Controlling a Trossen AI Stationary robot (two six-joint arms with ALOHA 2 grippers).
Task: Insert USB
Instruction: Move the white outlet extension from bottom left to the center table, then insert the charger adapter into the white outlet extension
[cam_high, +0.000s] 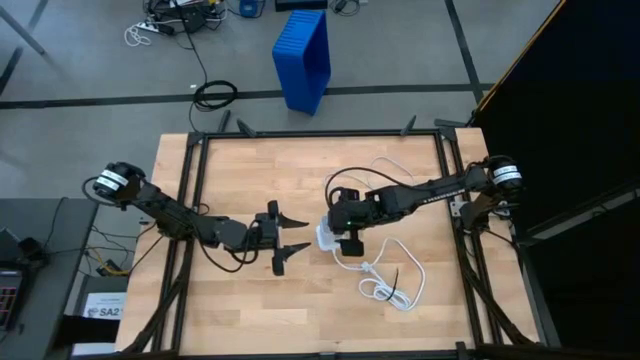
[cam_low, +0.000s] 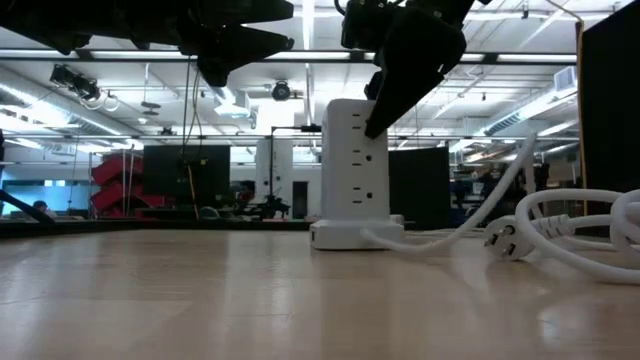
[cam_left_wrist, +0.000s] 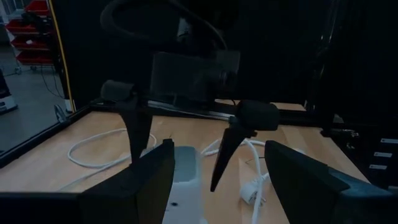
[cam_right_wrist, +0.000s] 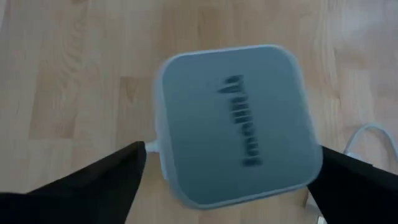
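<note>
My right gripper (cam_high: 337, 236) over the white charger block (cam_high: 327, 238) mid-table, jaws spread, my left gripper (cam_high: 288, 240) beside, jaws open

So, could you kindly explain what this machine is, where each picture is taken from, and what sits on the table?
It is a robot with two dark arms at a wooden table. One camera looks straight down, one sits at table height, and one rides on each wrist. The right hand hovers open over a white power tower, whose thick cord lies coiled nearby; a thin USB cable trails behind the arm. The left hand waits open beside it. Neither holds anything.
</note>
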